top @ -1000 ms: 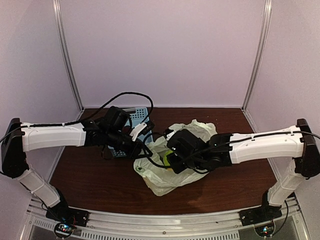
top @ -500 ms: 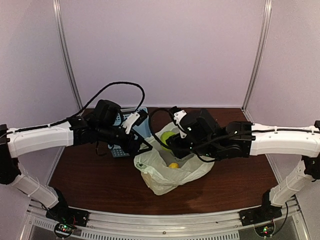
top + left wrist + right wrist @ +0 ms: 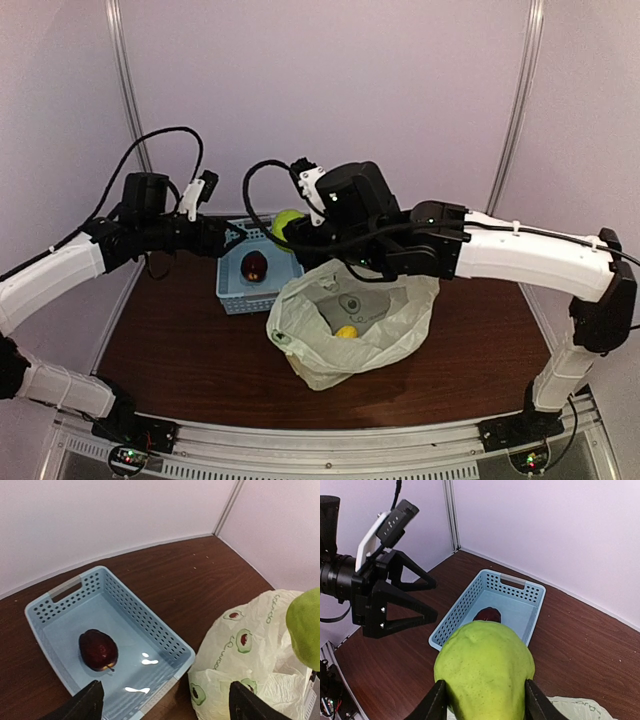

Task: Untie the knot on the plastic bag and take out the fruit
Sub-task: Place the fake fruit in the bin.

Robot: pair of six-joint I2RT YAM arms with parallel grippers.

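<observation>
While the right gripper [image 3: 290,232] clamps a green fruit [image 3: 287,222], the left gripper [image 3: 230,238] gapes empty.
Top view: the green fruit hangs over the basket's [image 3: 232,300] far corner; a dark red fruit [image 3: 254,266] lies inside the basket; the plastic bag [image 3: 385,330], its mouth open, lies beside the basket and holds a yellow fruit [image 3: 346,331]. Left wrist: spread fingers [image 3: 92,702] hover over the basket's near end. Right wrist: both fingers press the green fruit's sides, with the basket beyond.

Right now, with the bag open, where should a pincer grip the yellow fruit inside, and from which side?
Across its round middle, straight down from above. The yellow fruit lies bare on the floor of the bag and the mouth gapes upward; from the side, thin plastic walls would likely get caught. The left pincer is open and empty; the right pincer holds a green fruit.
</observation>
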